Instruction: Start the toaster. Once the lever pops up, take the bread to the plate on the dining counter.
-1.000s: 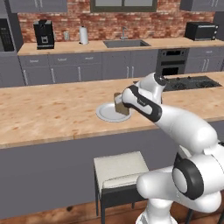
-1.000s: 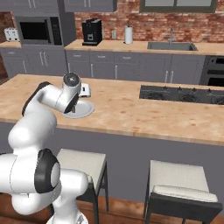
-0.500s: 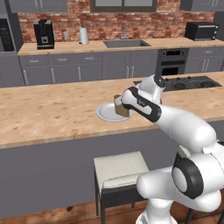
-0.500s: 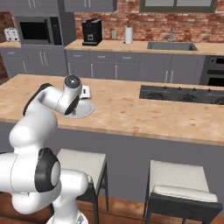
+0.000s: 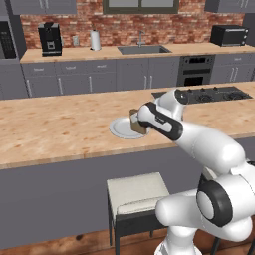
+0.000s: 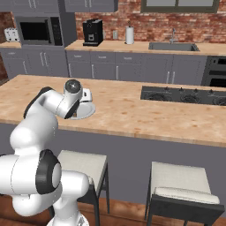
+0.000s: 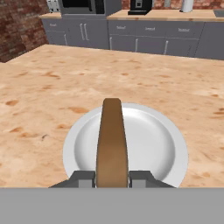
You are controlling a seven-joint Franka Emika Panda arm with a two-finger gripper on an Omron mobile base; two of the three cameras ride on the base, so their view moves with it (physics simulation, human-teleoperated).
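- A black coffee machine [image 5: 50,39] stands on the back bench at about 11 o'clock in the left base view, with a white paper towel roll [image 5: 95,40] just to its right.
- A steel sink [image 5: 142,49] with a faucet sits at 12 o'clock.
- A black cooktop [image 6: 185,95] lies at 3 o'clock in the right base view.
- A black microwave [image 6: 37,31] sits at 10 o'clock.
- Two cushioned stools [image 6: 183,187] stand at 5 and 7 o'clock.

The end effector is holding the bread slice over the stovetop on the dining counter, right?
Not over the stovetop. The hand view shows the end effector holding the bread slice over the plate on the dining counter.
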